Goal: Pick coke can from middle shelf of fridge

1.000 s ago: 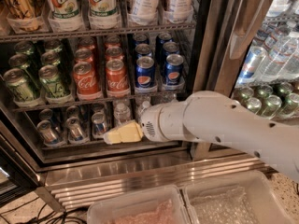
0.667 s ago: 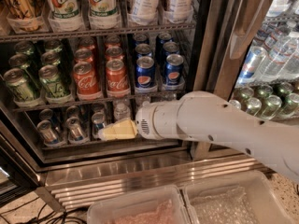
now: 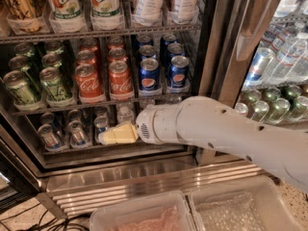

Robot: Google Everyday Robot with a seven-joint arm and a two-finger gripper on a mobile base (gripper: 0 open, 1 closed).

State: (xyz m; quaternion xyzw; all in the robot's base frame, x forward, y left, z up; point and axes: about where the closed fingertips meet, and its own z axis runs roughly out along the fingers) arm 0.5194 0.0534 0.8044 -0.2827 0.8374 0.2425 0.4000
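Two rows of red coke cans stand on the middle shelf (image 3: 57, 106) of the open fridge (image 3: 125, 176), with the front two cans side by side (image 3: 89, 83) (image 3: 120, 79). Green cans are to their left and blue Pepsi cans to their right. My gripper (image 3: 111, 135), pale yellow at the end of the white arm (image 3: 216, 129), points left. It sits below the middle shelf, in front of the lower shelf's small bottles and just under the right-hand front coke can. It touches no can.
Green cans (image 3: 53, 83) and blue Pepsi cans (image 3: 149, 74) flank the coke cans. Tall 7UP cans (image 3: 103, 4) stand on the shelf above. Small cans and clear bottles (image 3: 77, 131) fill the shelf below. Water bottles (image 3: 284, 57) stand behind the right door. Two clear bins (image 3: 192, 211) sit below.
My gripper and arm have moved slightly left, towards the lower shelf. The cans have not moved.
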